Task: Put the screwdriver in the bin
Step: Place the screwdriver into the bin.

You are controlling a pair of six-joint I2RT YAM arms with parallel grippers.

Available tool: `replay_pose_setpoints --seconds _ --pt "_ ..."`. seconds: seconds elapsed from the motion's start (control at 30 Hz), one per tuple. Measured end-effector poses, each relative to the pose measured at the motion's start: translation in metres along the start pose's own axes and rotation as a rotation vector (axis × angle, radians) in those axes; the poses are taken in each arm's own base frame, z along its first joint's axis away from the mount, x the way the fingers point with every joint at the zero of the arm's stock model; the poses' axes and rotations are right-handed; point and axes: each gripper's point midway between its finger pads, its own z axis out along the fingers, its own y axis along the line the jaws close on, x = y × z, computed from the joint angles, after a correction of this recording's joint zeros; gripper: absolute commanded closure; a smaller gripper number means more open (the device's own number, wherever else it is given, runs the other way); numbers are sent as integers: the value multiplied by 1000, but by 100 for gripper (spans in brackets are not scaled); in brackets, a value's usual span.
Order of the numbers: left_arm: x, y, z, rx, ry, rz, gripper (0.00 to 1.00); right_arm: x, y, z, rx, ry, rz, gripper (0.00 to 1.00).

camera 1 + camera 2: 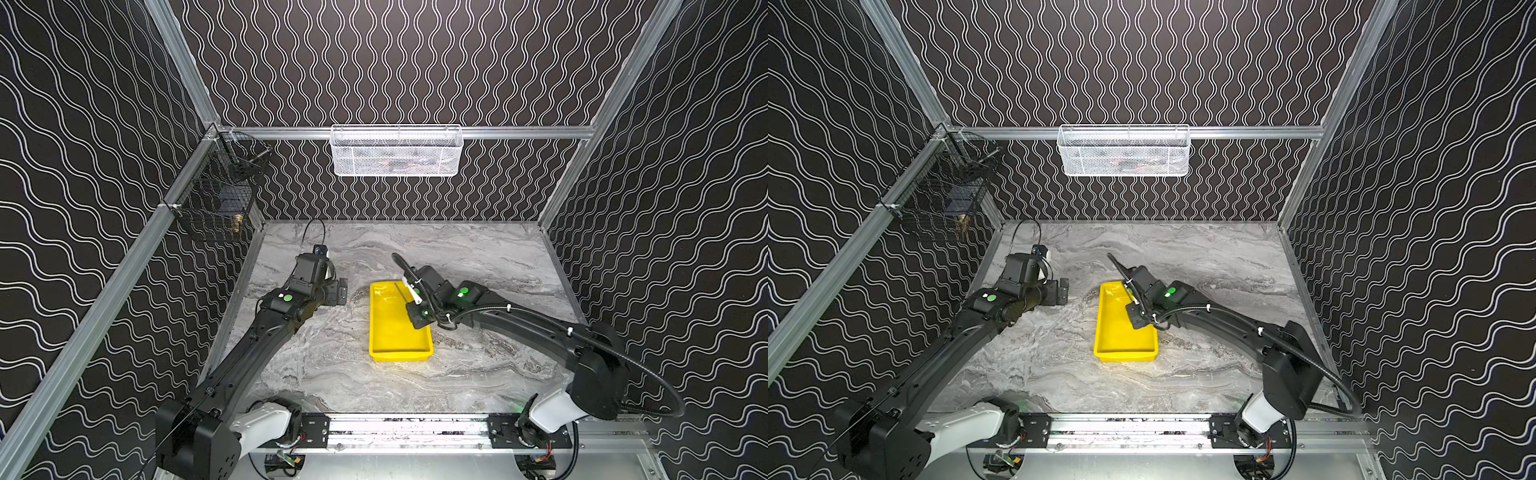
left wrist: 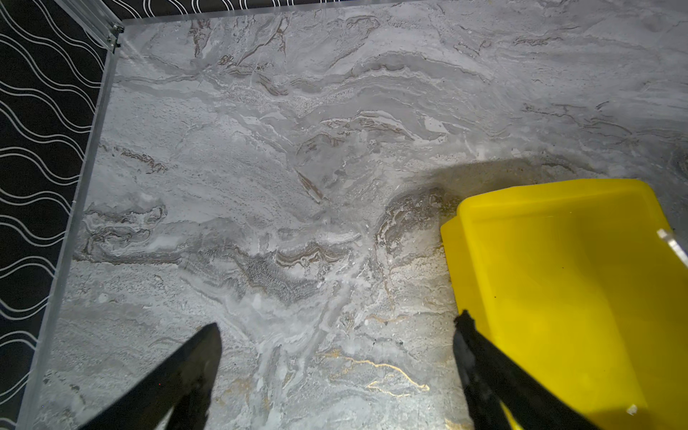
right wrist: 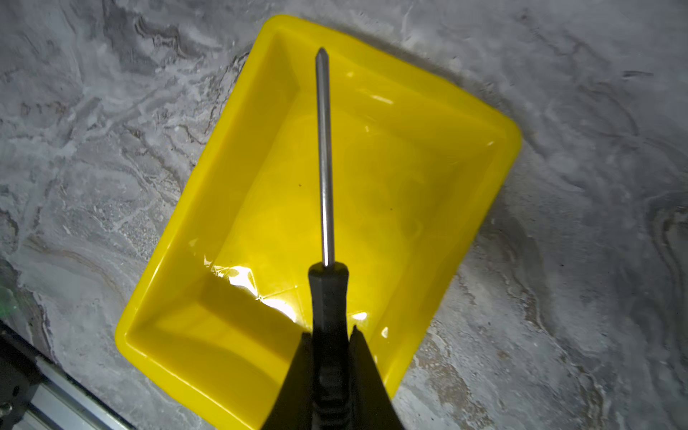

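Right gripper (image 3: pixel 330 335) is gripping the screwdriver (image 3: pixel 327 208) by its black ribbed handle, both fingers pressing against the handle's sides. The handle's rear end is running back out of sight between the fingers.

Long axis of the screwdriver is lying in line with the gripper. The thin metal shaft is sticking straight out ahead of the fingers, cross-point tip leading and pointing away from the wrist.

The whole visible length is hanging over the inside of the yellow bin (image 3: pixel 208 178). The tip is sitting over the floor close to one corner and short of the rim. The shaft is crossing the bin at a slant to its long walls. Whether the tip is touching the bin floor is unclear from the wrist view; it seems to be held off it.

In a top view the shaft (image 1: pixel 401 291) is showing only as a faint dark line over the far end of the bin (image 1: pixel 399 355), angled toward the back wall and slightly toward the left arm's side.

The bin is resting flat on the marble-pattern bench (image 1: pixel 478 374), roughly midway between the two arms.

Left gripper (image 2: pixel 338 324) is hovering over bare bench just beside the bin (image 2: pixel 558 193), fingers spread wide apart and holding nothing.
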Motion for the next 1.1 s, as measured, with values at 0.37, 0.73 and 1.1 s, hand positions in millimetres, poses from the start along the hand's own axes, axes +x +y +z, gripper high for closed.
replay_pose_setpoints --seconds 0.37,0.73,1.1 --pt "2 3 0 -15 6 2 1 32 16 55 -11 116 -27 88" --pt "2 4 0 -21 10 4 1 44 14 86 19 163 -23 87" --pt "2 6 -1 -36 10 4 1 42 15 93 19 157 -19 71"
